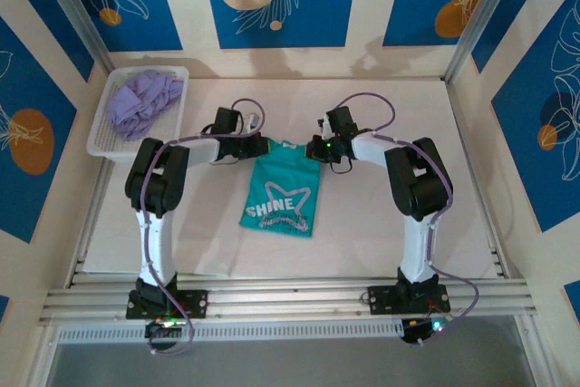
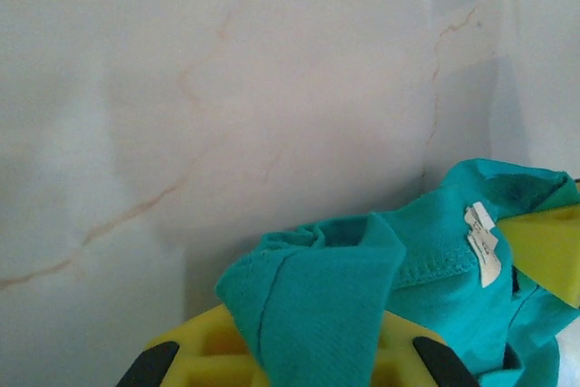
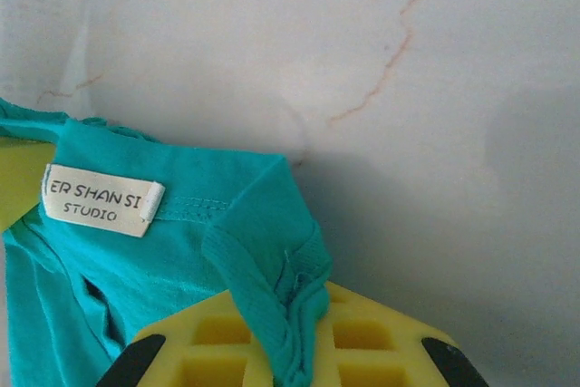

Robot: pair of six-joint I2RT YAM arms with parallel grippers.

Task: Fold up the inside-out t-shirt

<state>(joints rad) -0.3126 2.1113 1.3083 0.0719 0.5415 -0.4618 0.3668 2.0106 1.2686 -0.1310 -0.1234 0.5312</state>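
Table (image 1: 381, 224) is carrying everything: pale marbled top, thin brownish veins.

Left arm (image 1: 154, 188) and right arm (image 1: 417, 188) are reaching in from their bases at the near edge, wrists converging on the middle of the table.

White basket (image 1: 104, 147) is sitting at the far-left corner, well apart from the shirt.

Teal t-shirt (image 1: 283, 192) is lying mid-table between the two arms, flat and narrow. The white star outline and "SHINE" lettering are facing up, at the end toward the bases. Its far edge is running up into both pincers.

Lavender garment (image 1: 145, 101) is lying heaped in the basket.

Left pincer (image 1: 261, 147) is clenched on the t-shirt at its far-left corner. In the left wrist view a fold of teal cloth (image 2: 317, 296) is sitting pinched between the yellow fingers (image 2: 195, 351).

Right pincer (image 1: 313, 147) is likewise grasping the t-shirt at the far-right corner. A ribbed edge fold (image 3: 272, 278) is running down between its yellow fingers (image 3: 381, 342).

White neck label (image 3: 101, 198) reading "ER SHAN SI STUDIO" is facing out just beside that gripped fold. A small white tag (image 2: 482, 244) is also showing in the left wrist view, text unreadable.
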